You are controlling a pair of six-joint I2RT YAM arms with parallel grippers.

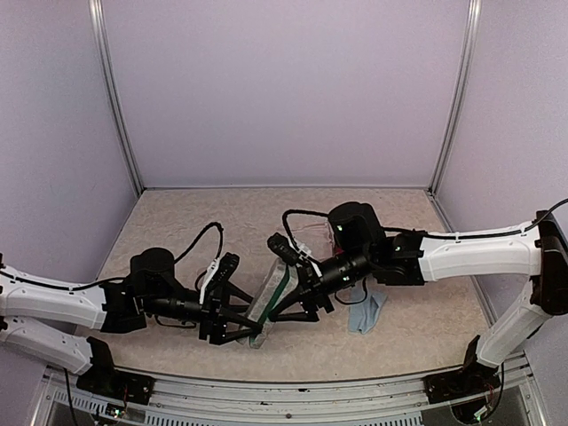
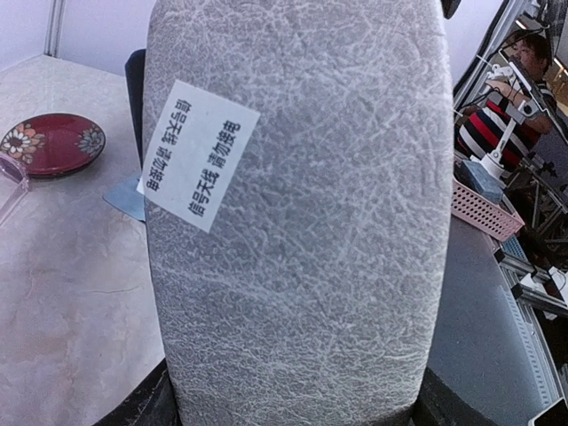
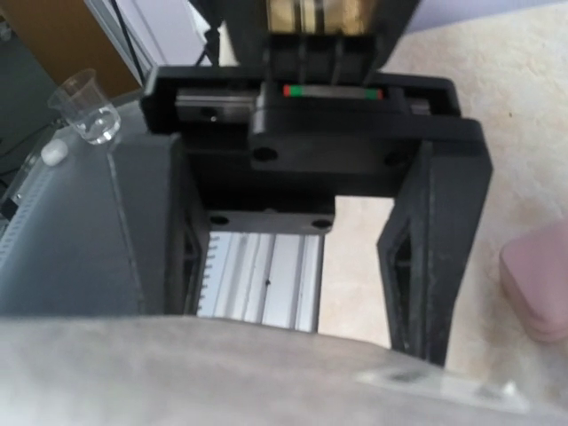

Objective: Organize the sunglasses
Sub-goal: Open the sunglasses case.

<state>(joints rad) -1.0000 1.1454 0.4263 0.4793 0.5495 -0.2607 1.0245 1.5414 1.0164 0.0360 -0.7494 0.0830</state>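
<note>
Grey glasses case over the bench, left hand clamped on one end, right hand clamped on the other, light-blue cloth nearby.

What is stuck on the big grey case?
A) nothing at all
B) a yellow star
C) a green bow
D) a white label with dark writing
D: in the left wrist view, a white label printed with dark writing sits on the upper left part of the grey case.
</note>
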